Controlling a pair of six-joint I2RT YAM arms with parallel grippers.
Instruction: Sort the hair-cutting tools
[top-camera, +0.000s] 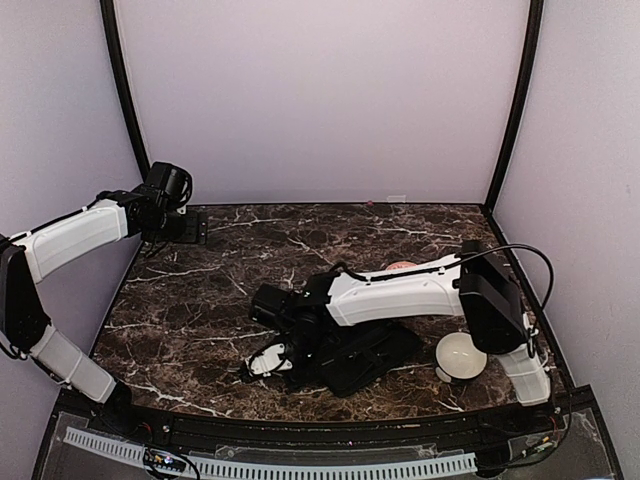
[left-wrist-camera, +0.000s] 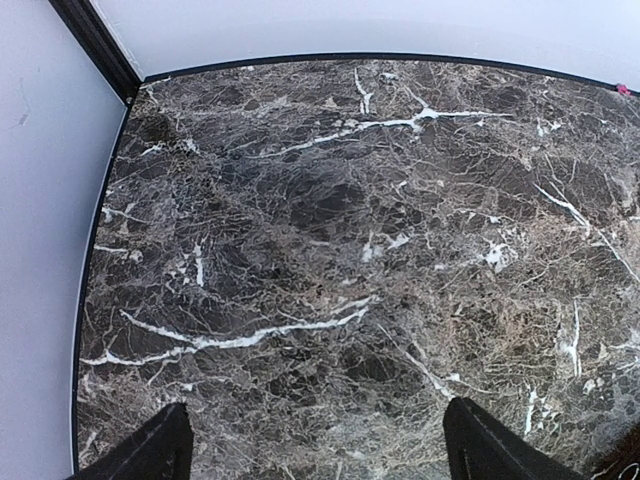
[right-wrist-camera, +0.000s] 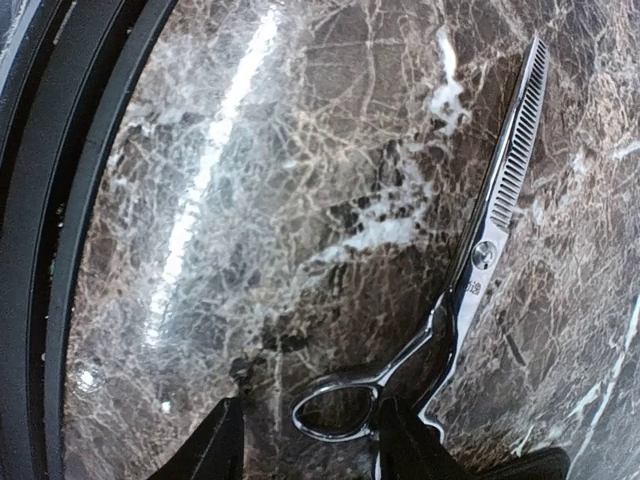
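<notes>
Robot lab test cell: plain lilac walls (top-camera: 320, 100), black-framed marble tabletop (top-camera: 200, 300).

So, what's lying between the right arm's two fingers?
The looped handle of the scissors, flat on the table; the right wrist view shows it.

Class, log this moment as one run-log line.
left gripper: open above table | right gripper: open astride scissors handle | scissors: lying flat

right gripper (right-wrist-camera: 312, 412) low over marble table (right-wrist-camera: 300, 180), jaws apart. silver scissors (right-wrist-camera: 478, 262) lie flat on the marble, toothed blade pointing up and away, blades closed. one looped handle sits between the fingers (right-wrist-camera: 225, 445); one finger meets the loop, the other stands clear. black rim (right-wrist-camera: 60, 150) borders the surface.
</notes>
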